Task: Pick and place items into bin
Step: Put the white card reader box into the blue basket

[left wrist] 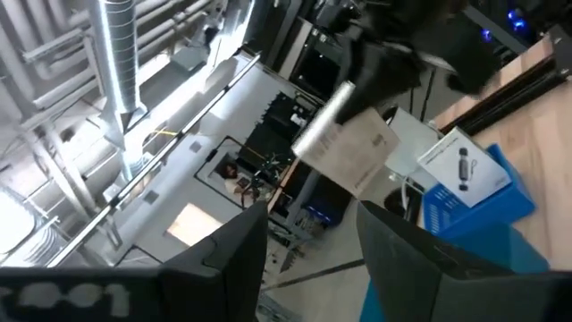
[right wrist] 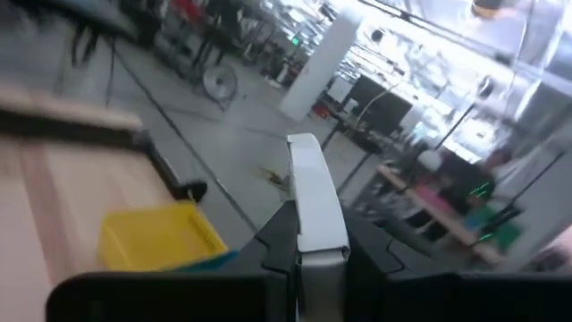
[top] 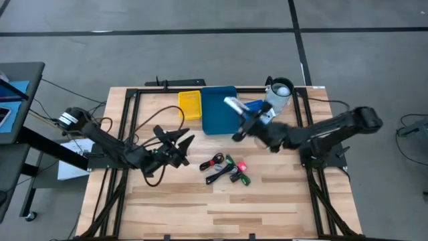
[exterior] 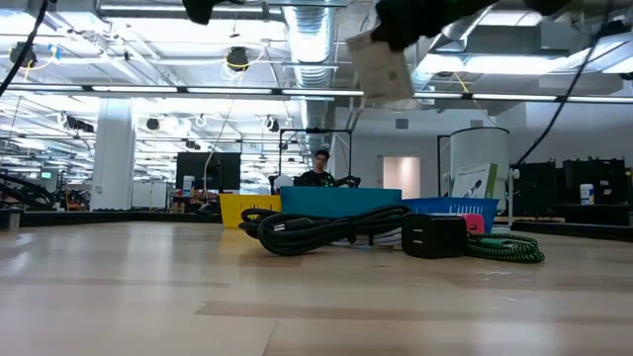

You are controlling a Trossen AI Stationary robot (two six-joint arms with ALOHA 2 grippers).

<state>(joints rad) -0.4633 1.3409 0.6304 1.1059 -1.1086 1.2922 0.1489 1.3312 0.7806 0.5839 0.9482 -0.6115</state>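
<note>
My right gripper (top: 242, 127) hovers over the blue bin (top: 215, 115), shut on a white card package (top: 234, 105), which also shows high up in the low view (exterior: 381, 64). A second white package (left wrist: 465, 168) lies in a smaller blue basket (left wrist: 509, 192) by the white cup (top: 279, 94). A black charger block, a pink block and a coiled green cord lie on the table among black cords, in front of the bins in the low view (exterior: 435, 237). My left gripper (top: 182, 143) is open, left of those things, and touches nothing (left wrist: 308, 241). My right gripper pinches the white card package between its two fingers (right wrist: 277, 241) at one end (right wrist: 315, 255). In the right wrist view the package stands edge-on and sticks out forward past the fingers. It is lifted clear, above the blue bin, tilted (exterior: 381, 69).
A yellow bin (top: 190, 105) stands just left of the blue bin at the table's far edge. Black frame rails (top: 127, 127) run along both sides of the table. Bare wood (top: 221, 207) lies toward the near edge. A person (exterior: 319, 170) sits far behind the table.
</note>
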